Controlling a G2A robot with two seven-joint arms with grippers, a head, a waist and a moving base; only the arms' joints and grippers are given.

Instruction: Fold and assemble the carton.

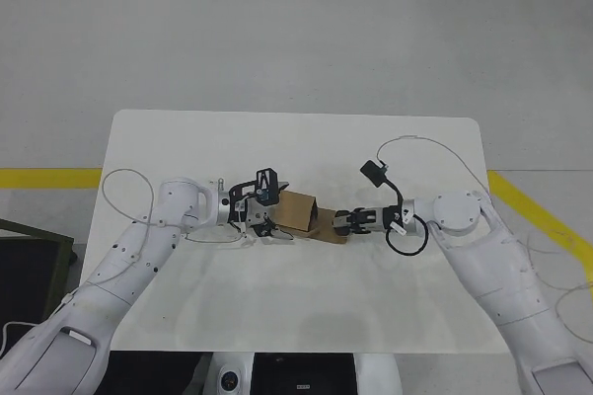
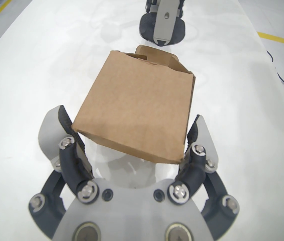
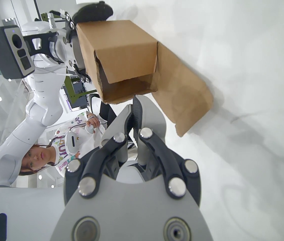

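White table is sitting on grey floor with yellow tape. Brown carton is held up above mid-table, one end gaping, flap sticking out. Left gripper is clamping its closed end; right gripper is pinching closed at the open end.

I read the carton as matt brown cardboard, fibrous at its cut edges. The left gripper shows brushed metal plates with black ribbed pads, above a smooth, faintly shiny table.

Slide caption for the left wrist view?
Left gripper holds the carton at one end; shut right gripper faces the other.
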